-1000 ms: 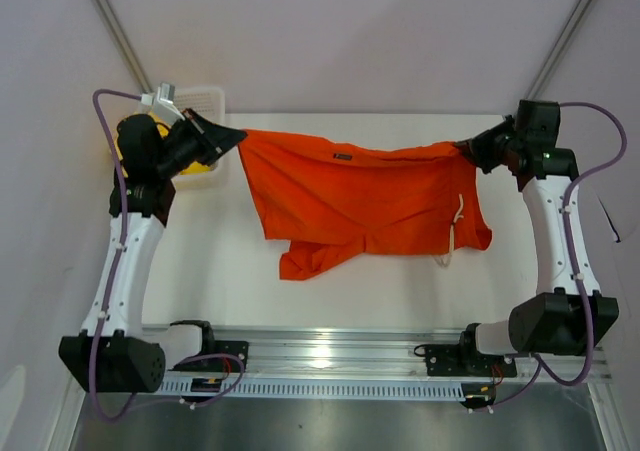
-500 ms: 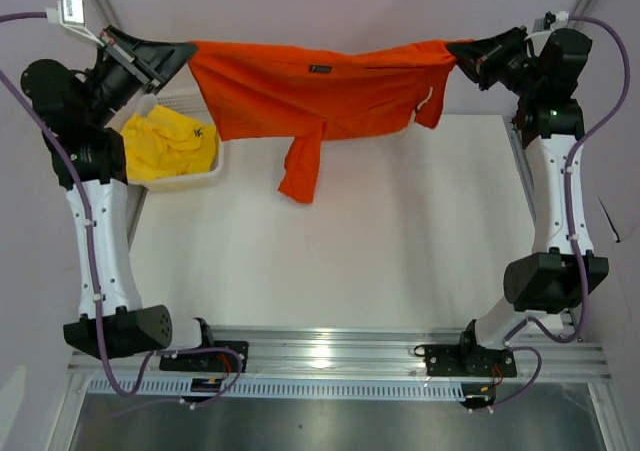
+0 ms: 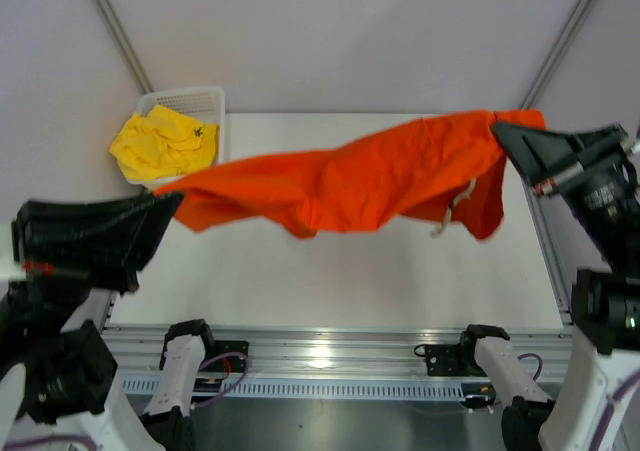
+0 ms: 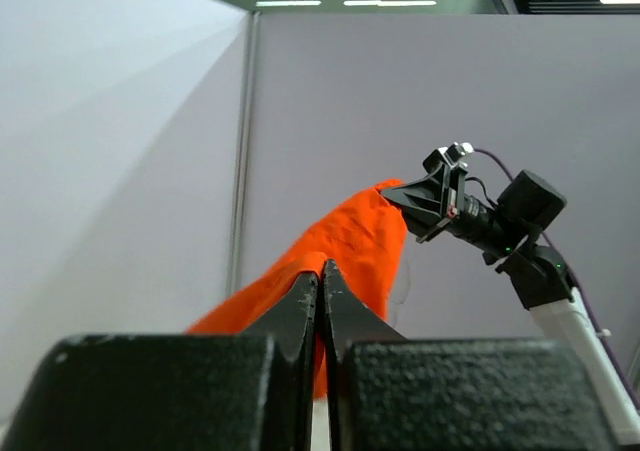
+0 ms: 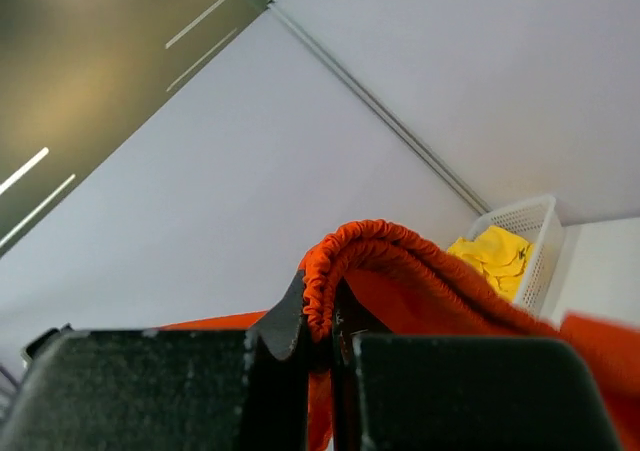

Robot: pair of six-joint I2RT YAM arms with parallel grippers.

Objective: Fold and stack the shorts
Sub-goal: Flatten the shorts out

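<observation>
Overhead, the soft orange-red fabric shorts (image 3: 340,181) are held stretched in the air above the white table (image 3: 400,281) between the left gripper (image 3: 172,203) and the right gripper (image 3: 500,131). From the left wrist, the jaws are seen clamped on the shorts. From the right wrist, the jaws are seen pinched tight on the gathered edge.

Pretty clearly a robotics lab test cell, not anybody's home. There's a plain white bench (image 3: 400,281) boxed in by blank grey partition walls (image 3: 330,31) with metal frame poles (image 3: 113,31). Arm bases (image 3: 185,346) sit bolted to an aluminium rail (image 3: 330,354) along the near edge, and office-style strip lights (image 4: 345,3) run overhead.
</observation>
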